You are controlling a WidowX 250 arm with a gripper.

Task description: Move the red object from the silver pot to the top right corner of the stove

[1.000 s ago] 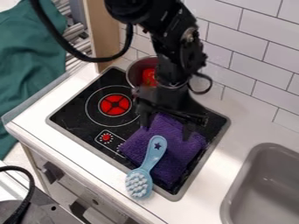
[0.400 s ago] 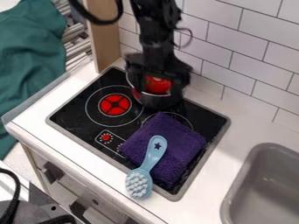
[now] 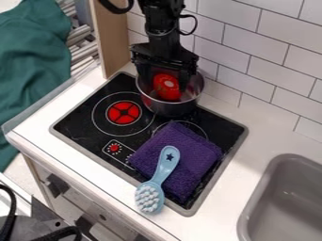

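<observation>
"Two fingers, so what lies where, from the left?"

"First comes the left finger [image 3: 144,75], down at the left side of the pot's mouth. Next is the red object [image 3: 166,87], inside the silver pot [image 3: 170,108], leaning against nothing I can make out. Then the right finger [image 3: 184,79], on the object's other side."

"So the gripper [image 3: 165,84] has hold of it?"

"I don't read it so. The fingers stand apart, one to each side, and look released. The object sits between them and a little to the near side."

"And its long axis?"

"Roughly near to far, while the fingers are spread left to right. Closing should pinch it across the narrow way, if they sit low enough; I can't judge their depth well."

"What could spoil it?"

"A fingertip catching the pot's wall, or a grip only on the object's far end."

"And after that?"

"Up clear of the rim, then right and nearer, past the purple cloth [image 3: 189,148], to the stove's far right corner [image 3: 232,133]."
</observation>
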